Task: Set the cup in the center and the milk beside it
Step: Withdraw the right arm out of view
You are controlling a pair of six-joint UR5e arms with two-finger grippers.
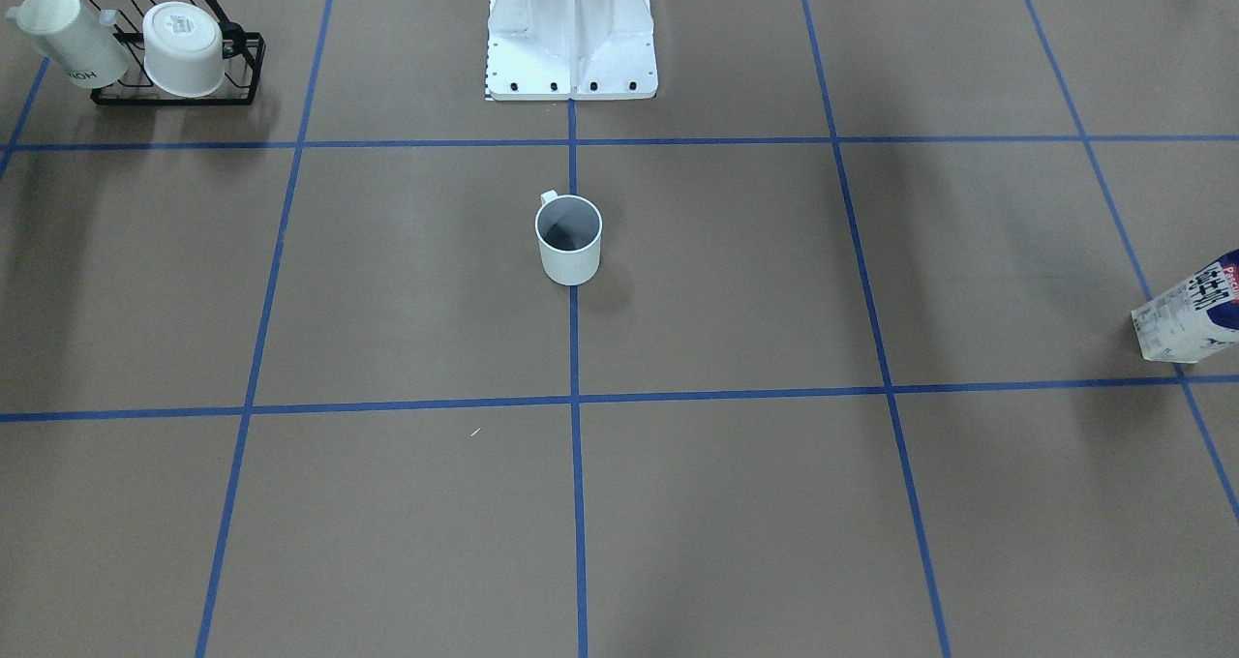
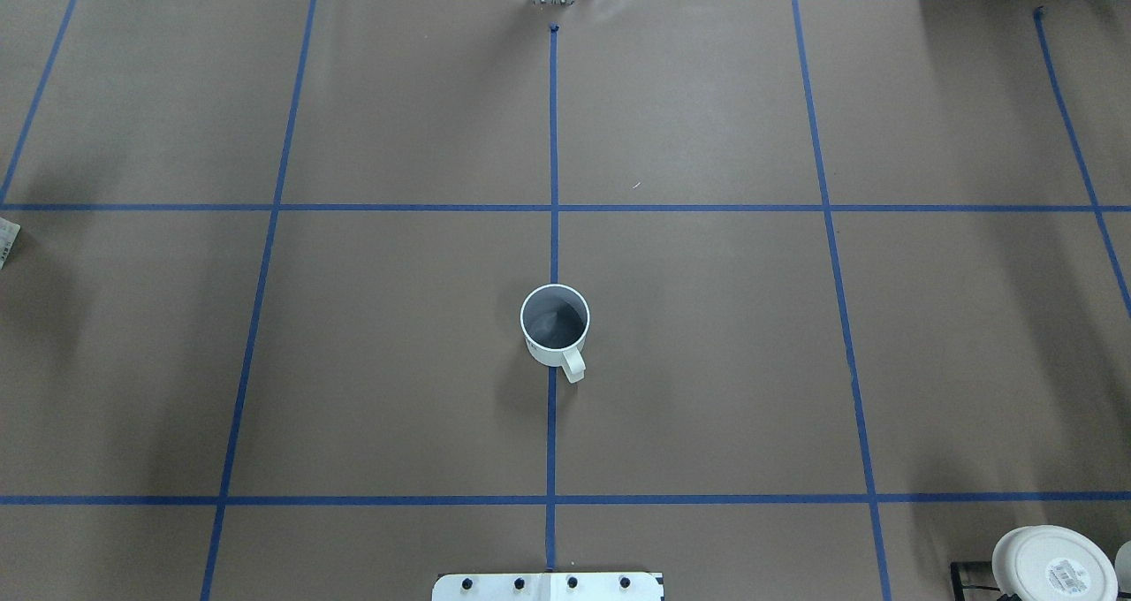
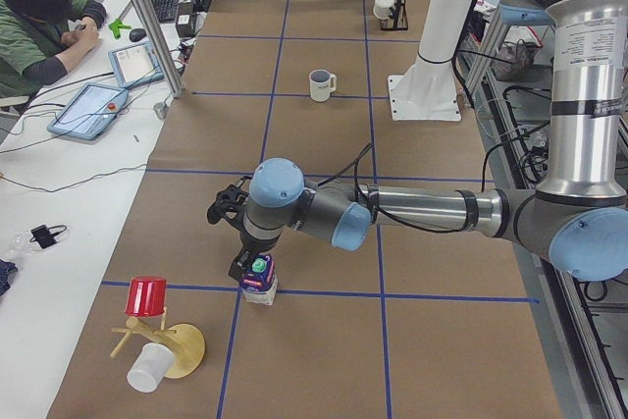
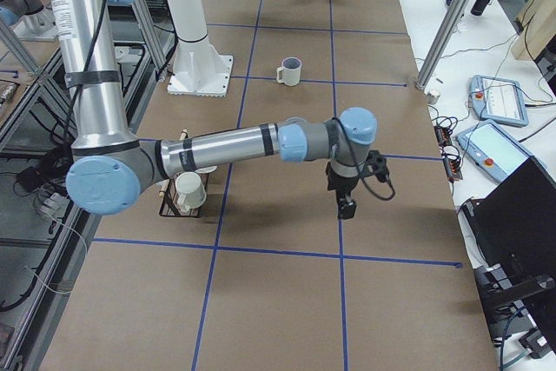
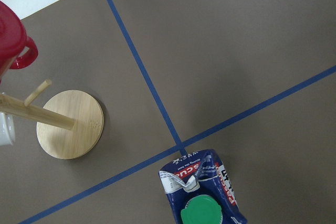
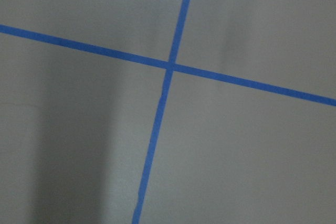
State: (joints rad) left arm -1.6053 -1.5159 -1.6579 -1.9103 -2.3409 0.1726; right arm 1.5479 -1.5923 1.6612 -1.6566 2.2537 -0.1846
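Note:
The cup (image 1: pixel 569 240) stands upright on the center tape line of the brown gridded board (image 1: pixel 736 281), open side up; it also shows in the overhead view (image 2: pixel 555 323). The milk (image 3: pixel 259 279) stands far off at the table's left end, on a tape crossing, cut by the frame edge in the front view (image 1: pixel 1193 314). Its green cap shows in the left wrist view (image 5: pixel 202 212). My left gripper (image 3: pixel 245 268) hangs right at the carton's top; it is open. My right gripper (image 4: pixel 346 206) hovers over bare board; it is open.
A black rack (image 1: pixel 174 53) with two white cups stands near my right side. A wooden mug tree (image 3: pixel 162 340) with a red cup (image 3: pixel 147 296) stands beside the milk. An operator (image 3: pixel 39 22) and tablets are at a side table. My base (image 1: pixel 571 39) is behind the cup.

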